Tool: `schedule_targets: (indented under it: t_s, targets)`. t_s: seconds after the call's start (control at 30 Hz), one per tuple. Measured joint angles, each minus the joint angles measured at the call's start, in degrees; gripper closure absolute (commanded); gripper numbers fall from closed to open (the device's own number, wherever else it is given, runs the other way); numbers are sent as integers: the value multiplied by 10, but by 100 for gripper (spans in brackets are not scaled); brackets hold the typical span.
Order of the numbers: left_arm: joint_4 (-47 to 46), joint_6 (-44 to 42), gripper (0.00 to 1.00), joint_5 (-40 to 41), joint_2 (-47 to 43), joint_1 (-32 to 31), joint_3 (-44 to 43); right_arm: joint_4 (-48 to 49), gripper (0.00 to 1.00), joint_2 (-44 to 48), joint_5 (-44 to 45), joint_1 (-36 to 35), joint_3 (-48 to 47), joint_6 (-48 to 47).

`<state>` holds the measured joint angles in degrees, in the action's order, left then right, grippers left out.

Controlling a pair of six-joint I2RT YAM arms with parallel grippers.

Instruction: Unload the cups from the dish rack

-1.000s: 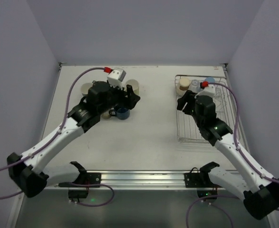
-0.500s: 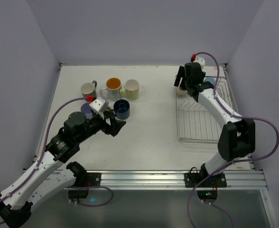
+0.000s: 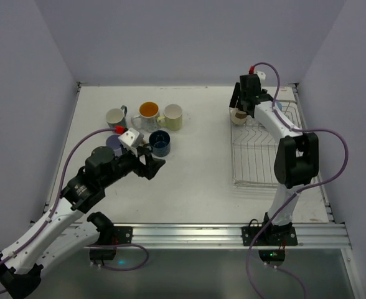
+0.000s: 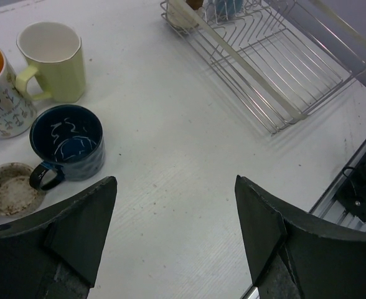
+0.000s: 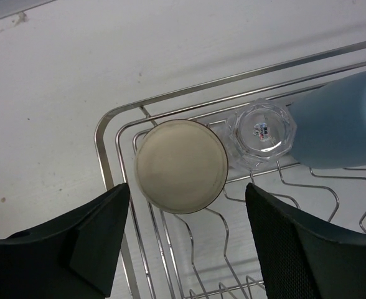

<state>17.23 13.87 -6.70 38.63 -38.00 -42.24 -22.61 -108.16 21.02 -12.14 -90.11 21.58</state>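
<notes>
Two cups, beige (image 5: 180,166) and glass (image 5: 261,132), stand on end in the rack (image 5: 108,116); left fingers (image 4: 77,218) and right fingers (image 5: 89,240) apart.

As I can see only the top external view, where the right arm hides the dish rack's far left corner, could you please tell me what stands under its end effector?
Observer: The right wrist view shows a round beige cup in the corner of the silver wire dish rack, just ahead of the right end effector.
Operator: Is the end effector gripping it?
Observer: No. Its jaws stand open, spread wider than the cup.
Operator: Is anything crowding that cup?
Observer: A clear faceted glass tumbler sits right beside it, seemingly touching, with a light blue cup beyond that.
</notes>
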Motion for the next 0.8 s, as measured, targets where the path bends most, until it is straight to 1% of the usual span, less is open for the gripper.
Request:
schedule_targets:
  t_s: [0.03, 0.13, 0.4, 0.43, 0.47, 0.6, 0.67, 0.7, 0.8]
  targets:
    - [0, 0, 19, 0, 0, 0, 0, -3, 19, -5, -2, 2, -2, 0]
    - [0, 0, 19, 0, 2, 0, 0, -7, 18, -24, -11, 6, -11, 0]
    - [0, 0, 19, 1, 13, 0, 0, -19, 24, -67, -26, 9, -45, -2]
    - [0, 0, 19, 1, 14, 0, 0, -23, 27, -73, -26, 10, -53, -3]
    - [0, 0, 19, 1, 16, 0, 0, -26, 35, -78, -26, 12, -61, -6]
    - [0, -1, 19, 5, 24, 0, 0, -32, 46, -87, -25, 17, -74, -11]
    - [0, -1, 19, 8, 28, 0, 0, -31, 48, -87, -25, 17, -74, -11]
    - [0, -1, 19, 10, 29, 0, 0, -26, 51, -84, -25, 17, -70, -13]
    - [0, -1, 19, 12, 34, 1, 0, -5, 53, -59, -25, 17, -33, -15]
